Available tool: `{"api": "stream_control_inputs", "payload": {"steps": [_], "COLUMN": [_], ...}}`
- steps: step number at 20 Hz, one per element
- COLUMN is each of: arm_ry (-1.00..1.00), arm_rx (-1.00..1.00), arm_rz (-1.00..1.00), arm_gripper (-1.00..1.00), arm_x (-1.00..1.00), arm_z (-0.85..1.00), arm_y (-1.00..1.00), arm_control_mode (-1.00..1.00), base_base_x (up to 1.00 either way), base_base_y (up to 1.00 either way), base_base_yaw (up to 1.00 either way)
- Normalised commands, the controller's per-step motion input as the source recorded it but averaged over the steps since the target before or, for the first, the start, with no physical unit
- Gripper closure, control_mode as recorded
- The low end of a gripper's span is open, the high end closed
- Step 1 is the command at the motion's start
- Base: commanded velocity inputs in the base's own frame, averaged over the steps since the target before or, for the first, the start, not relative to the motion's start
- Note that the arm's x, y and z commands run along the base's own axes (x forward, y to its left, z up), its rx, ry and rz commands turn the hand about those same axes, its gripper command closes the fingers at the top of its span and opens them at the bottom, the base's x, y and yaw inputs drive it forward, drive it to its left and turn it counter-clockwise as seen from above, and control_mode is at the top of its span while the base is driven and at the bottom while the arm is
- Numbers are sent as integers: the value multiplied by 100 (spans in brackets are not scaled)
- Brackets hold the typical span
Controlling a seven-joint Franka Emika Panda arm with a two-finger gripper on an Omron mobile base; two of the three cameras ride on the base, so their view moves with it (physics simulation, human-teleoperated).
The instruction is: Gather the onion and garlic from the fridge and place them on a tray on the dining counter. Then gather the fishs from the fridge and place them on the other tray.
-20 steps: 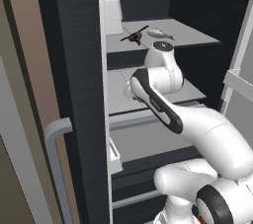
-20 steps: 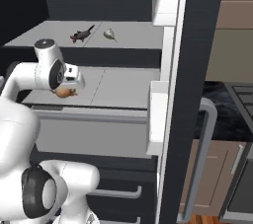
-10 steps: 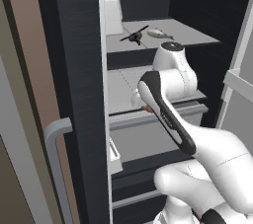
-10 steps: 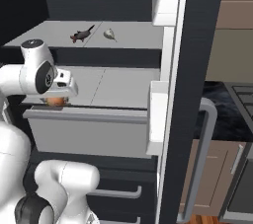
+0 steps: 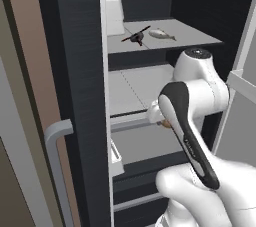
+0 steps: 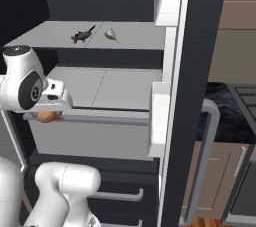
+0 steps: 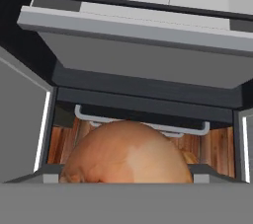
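Left base view: the white, glossy arm bends in front of the open fridge (image 5: 80,71), whose matte black door edge and pale grey shelves frame the scene. The gripper (image 5: 159,120) sits at the front lip of the middle bin, with a sliver of the orange-brown onion (image 5: 164,124) peeking out right beneath it. Well above and beyond the jaws, on the upper shelf, lies a slender silver-grey fish (image 5: 162,34), its long axis running across the shelf with the tapered tail toward the right. Just beside it is a small dark fish-like shape (image 5: 135,36), angled diagonally.

Right base view: the gripper (image 6: 50,111) is level with the grey bar along the bin front, and the round, smooth onion (image 6: 46,116) sits tucked under the white hand block, touching it. The jaws stand wide, closed around the onion. On the shelf above and beyond them, the dark shape (image 6: 82,35) lies slanted and a pale teardrop-shaped thing (image 6: 111,34) rests near it; what it is cannot be told at this size.

Hand view: the onion (image 7: 127,154) bulges between the jaws as a rounded dome, tan-orange with a paler patch and faint streaks, with no clear long axis. Beyond it are a grey drawer handle (image 7: 143,124) and wood-grain flooring (image 7: 217,151); the flat-faced pale bin (image 7: 143,50) lies above.
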Motion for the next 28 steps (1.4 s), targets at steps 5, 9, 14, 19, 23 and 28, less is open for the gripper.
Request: {"api": "stream_control_inputs", "payload": {"steps": [5, 9, 14, 19, 23, 28], "arm_ry": [0, 0, 0, 0, 0, 0], "arm_rx": [0, -1, 0, 0, 0, 0], "arm_rz": [0, 0, -1, 0, -1, 0], "arm_gripper": [100, 100, 100, 100, 100, 100], "arm_x": [-89, -81, -42, 0, -12, 0], "arm_z": [13, 13, 2, 0, -2, 0], "arm_y": [-21, -27, -19, 0, 0, 0], "arm_control_mode": [-100, -100, -100, -100, 100, 100], "base_base_x": [0, 0, 0, 0, -16, -86], "base_base_y": [0, 0, 0, 0, -1, -1], "base_base_yaw": [0, 0, 0, 0, -3, -17]}}
